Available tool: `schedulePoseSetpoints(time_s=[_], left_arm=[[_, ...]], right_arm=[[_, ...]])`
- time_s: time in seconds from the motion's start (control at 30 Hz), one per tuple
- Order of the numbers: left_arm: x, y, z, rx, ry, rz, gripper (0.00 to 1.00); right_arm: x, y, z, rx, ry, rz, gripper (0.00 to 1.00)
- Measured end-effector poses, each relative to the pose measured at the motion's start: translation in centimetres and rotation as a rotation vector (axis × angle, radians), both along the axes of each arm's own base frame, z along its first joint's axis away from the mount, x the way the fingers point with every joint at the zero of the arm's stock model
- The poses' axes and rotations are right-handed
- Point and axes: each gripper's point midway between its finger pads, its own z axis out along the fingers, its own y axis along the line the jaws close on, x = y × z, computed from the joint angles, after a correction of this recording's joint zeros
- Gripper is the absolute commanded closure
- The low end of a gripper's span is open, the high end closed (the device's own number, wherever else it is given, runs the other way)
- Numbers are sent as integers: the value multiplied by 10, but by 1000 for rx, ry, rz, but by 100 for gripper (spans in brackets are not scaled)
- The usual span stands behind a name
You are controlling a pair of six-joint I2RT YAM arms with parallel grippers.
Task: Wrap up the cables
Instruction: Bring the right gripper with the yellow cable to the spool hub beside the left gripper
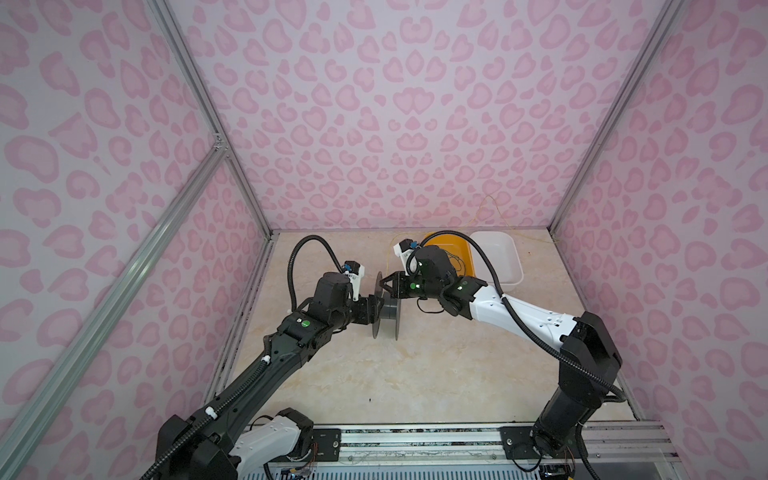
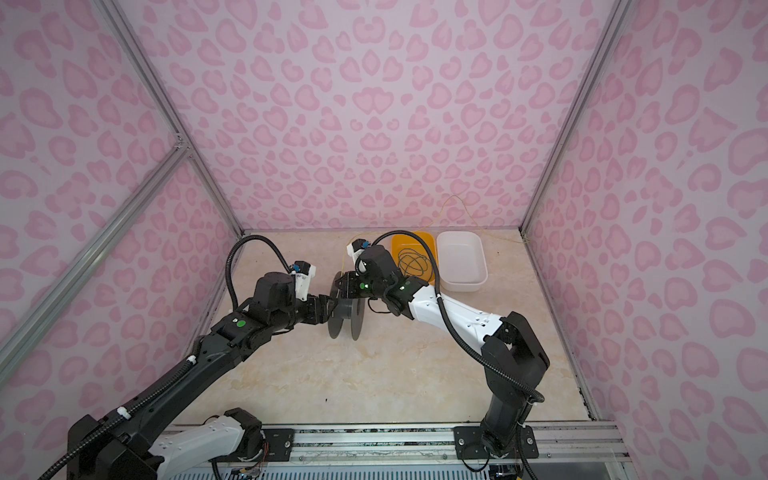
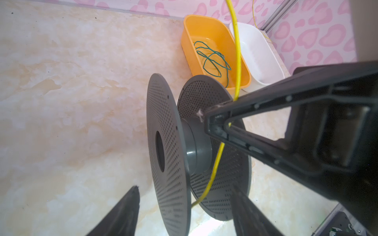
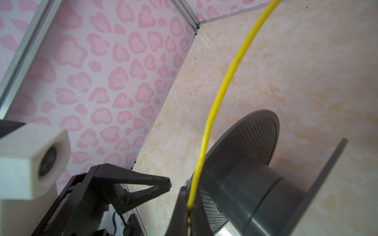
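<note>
There's the right tool (image 3: 212,124) clamped on the yellow cable (image 3: 216,161) beside the spool (image 3: 163,122), left tool (image 3: 184,190) spread apart at it, so pull taut and lay the cable snug against the hub (image 3: 196,147)

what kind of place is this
Likely a robot test booth: pink patterned walls on metal framing enclose a marble-look tabletop, with a left arm and a right arm bolted to a front rail.

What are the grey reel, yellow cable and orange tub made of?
The grey reel looks like matte moulded plastic, its discs dotted with tiny holes; the yellow cable probably plastic-coated wire, smooth, bending in an arc; the orange tub glossy plastic with rounded moulded corners.
</note>
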Motion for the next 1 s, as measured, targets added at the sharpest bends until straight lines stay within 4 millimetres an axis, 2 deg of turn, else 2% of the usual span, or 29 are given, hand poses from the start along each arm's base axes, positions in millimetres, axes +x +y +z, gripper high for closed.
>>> schedulePoseSetpoints(time_s=[0.1,0.33,0.47,0.7,1.0], left_arm=[[3,0,-6,23,4,-1,38],[8,-7,-12,70,3,-21,41],[8,-12,-19,108,4,-26,47],[13,-10,-22,165,-21,16,56],[14,-9,-30,187,-23,28,62]], right_arm=[[1,0,-3,2,17,-3,100],[2,2,0,29,18,4,100],[2,2,-1,37,23,5,100],[0,2,-5,38,35,6,100],[1,3,-12,52,50,-5,100]])
